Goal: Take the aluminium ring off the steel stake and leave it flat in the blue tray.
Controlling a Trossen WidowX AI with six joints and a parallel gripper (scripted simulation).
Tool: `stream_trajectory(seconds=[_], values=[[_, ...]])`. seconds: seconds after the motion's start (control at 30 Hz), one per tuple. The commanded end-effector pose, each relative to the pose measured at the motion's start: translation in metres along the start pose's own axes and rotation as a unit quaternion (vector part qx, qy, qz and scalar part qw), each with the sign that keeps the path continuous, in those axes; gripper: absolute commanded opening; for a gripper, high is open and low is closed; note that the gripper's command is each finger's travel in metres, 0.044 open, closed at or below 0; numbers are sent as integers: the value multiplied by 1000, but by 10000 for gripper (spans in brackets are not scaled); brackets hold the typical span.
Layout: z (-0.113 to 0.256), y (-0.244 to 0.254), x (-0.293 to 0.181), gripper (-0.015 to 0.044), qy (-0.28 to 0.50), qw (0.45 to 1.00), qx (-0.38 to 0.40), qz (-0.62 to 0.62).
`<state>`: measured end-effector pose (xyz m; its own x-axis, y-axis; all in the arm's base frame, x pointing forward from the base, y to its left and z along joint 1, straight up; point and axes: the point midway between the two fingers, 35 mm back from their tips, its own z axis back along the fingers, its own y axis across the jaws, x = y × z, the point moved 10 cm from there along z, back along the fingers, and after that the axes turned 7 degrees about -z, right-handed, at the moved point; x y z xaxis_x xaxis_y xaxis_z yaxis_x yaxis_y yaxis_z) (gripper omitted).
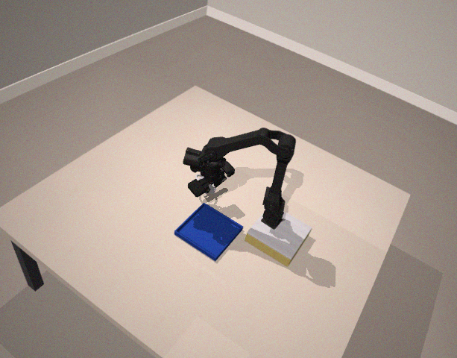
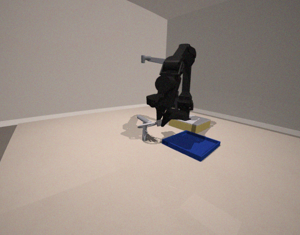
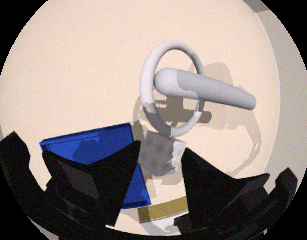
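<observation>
One arm (image 1: pixel 241 144) (image 2: pixel 186 78) has its single gripper (image 1: pixel 211 187) (image 2: pixel 160 124) (image 3: pixel 161 148) clamped on the one welded tab (image 2: pixel 158 123) (image 3: pixel 160 155), between its two fingers. The one ring (image 2: pixel 142 126) (image 3: pixel 147 75) is off the table (image 1: pixel 116 185) (image 2: pixel 94 182) (image 3: pixel 93 65), up near the single cross-bar (image 2: pixel 143 118) (image 3: pixel 218 91) of the one upright stake (image 2: pixel 144 135). It seems to be around the stake still uncleared, though the overlap makes that hard to judge. One blue tray (image 1: pixel 191 239) (image 2: pixel 180 146) (image 3: pixel 105 137) lies beside the stake, with no ring in it; one yellow-sided block (image 1: pixel 267 249) (image 2: pixel 180 125) (image 3: pixel 163 210) is under the arm.

The blue tray (image 2: pixel 181 149) lies flat on the table (image 2: pixel 124 189), before the yellow-sided block (image 2: pixel 181 125)
</observation>
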<state>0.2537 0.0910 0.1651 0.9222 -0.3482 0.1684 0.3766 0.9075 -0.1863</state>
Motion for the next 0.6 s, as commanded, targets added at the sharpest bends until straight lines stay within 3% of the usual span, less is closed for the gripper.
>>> stream_trajectory(seconds=[0.0, 0.57], values=[[3, 0, 1, 0, -3, 1000, 1, -1], [7, -24, 6, 0, 6, 999, 45, -7]])
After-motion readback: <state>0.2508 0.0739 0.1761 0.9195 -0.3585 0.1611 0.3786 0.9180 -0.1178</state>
